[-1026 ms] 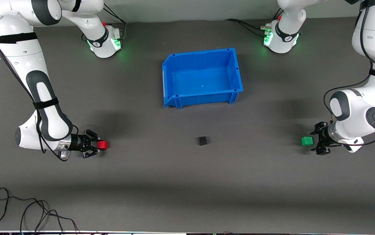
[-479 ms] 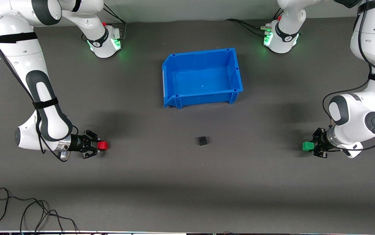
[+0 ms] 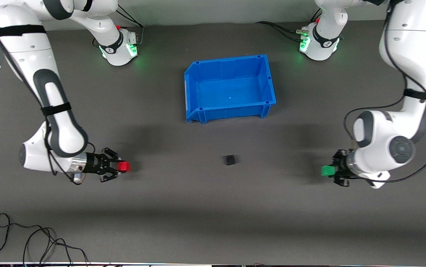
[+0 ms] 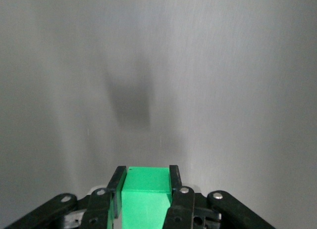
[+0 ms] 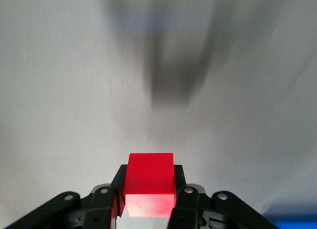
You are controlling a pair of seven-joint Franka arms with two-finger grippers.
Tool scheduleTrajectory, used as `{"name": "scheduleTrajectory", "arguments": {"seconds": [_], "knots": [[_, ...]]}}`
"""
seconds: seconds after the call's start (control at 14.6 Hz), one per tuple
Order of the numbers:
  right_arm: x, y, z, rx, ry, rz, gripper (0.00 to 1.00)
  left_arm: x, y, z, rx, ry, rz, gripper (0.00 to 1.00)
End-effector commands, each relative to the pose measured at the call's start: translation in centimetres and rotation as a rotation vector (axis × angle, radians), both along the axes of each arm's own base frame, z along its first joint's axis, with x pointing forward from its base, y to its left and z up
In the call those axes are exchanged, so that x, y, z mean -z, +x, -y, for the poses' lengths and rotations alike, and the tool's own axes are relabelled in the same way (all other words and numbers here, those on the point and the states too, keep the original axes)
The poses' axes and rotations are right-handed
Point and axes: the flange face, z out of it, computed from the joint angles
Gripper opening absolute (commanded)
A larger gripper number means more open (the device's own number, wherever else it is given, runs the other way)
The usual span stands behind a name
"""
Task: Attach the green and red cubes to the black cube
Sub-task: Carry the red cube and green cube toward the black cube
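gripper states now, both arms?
left gripper: shut on green cube, toward the left arm's end.
right gripper: shut on red cube, toward the right arm's end.

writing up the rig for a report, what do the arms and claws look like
Both arms have glossy white shells with dark grey joint sections, black straps and thin black cables looped alongside. Each base glows green and shows a small red part. The left claw and right claw are black, with skeletal linkage fingers; a silver metal ring sits at the right wrist.
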Motion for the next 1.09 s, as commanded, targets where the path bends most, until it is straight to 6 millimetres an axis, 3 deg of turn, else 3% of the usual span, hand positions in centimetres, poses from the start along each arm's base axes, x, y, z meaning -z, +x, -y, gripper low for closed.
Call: {"name": "scheduleTrajectory", "arguments": {"seconds": [0.0, 0.21, 0.34, 0.62, 0.75, 1.03], "knots": [[-1.7, 0.5, -6.4, 0.026, 0.000, -0.018, 0.28, 0.7, 0.1, 4.5, -0.055, 0.014, -0.019, 0.18], [-2.1, 0.8, -14.1, 0.050, -0.031, 0.032, 0.28, 2.2, -0.5, 10.3, -0.075, 0.015, -0.034, 0.18], [-1.3, 0.4, -19.7, 0.044, -0.047, 0.062, 0.27, 3.1, -1.2, 14.2, -0.111, 0.019, -0.045, 0.18], [-0.2, -0.7, -28.1, -0.002, -0.040, 0.082, 0.27, 3.5, -2.2, 18.5, -0.170, 0.015, -0.046, 0.18], [0.6, -1.7, -31.4, -0.033, -0.039, 0.096, 0.27, 3.9, -2.1, 19.5, -0.223, 0.001, -0.017, 0.18], [2.8, -3.6, -36.1, -0.107, -0.045, 0.101, 0.27, 4.9, -4.2, 25.0, -0.259, -0.011, -0.022, 0.18]]}}
